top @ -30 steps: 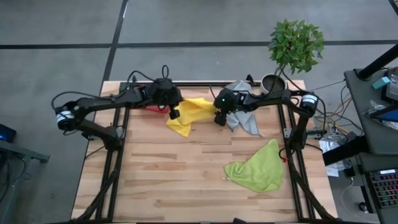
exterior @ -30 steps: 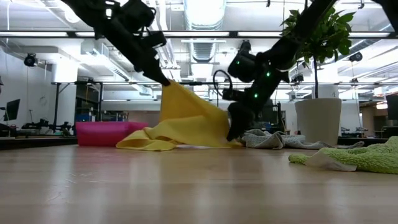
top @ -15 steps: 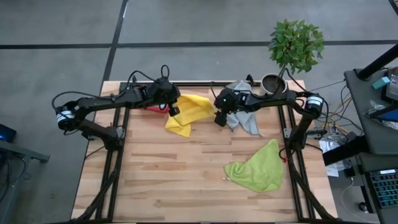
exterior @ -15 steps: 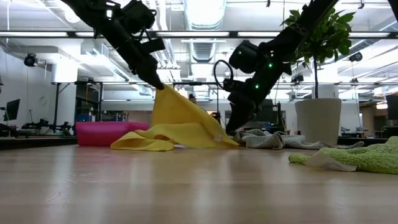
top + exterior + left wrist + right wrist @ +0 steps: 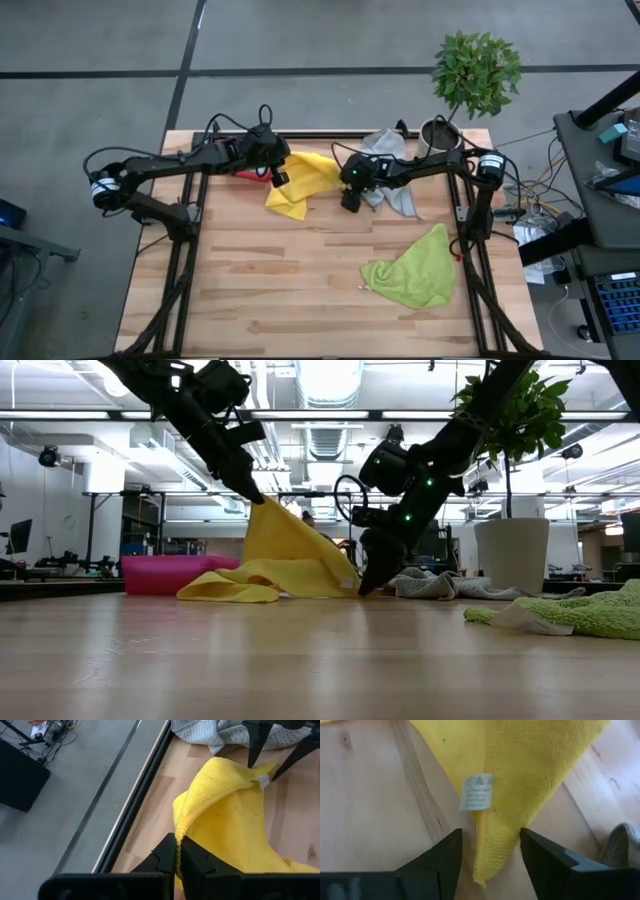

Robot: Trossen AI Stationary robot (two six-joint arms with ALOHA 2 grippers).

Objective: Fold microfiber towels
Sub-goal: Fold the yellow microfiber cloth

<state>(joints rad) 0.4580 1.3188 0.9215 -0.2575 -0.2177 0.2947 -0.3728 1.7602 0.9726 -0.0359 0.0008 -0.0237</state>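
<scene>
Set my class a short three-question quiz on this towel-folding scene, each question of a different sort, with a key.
1. True or false: the left gripper is pinching the yellow towel.
2. Which towel corner lies between the right gripper's open fingers? A grey, B yellow, C lime green.
3. What is sewn near that corner?

Key: 1 true. 2 B. 3 a small white label.

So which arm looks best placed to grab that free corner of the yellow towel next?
The right one. The right gripper has its jaws open on either side of the tagged corner of the yellow towel. The left gripper is already shut on another edge, holding it up.
</scene>
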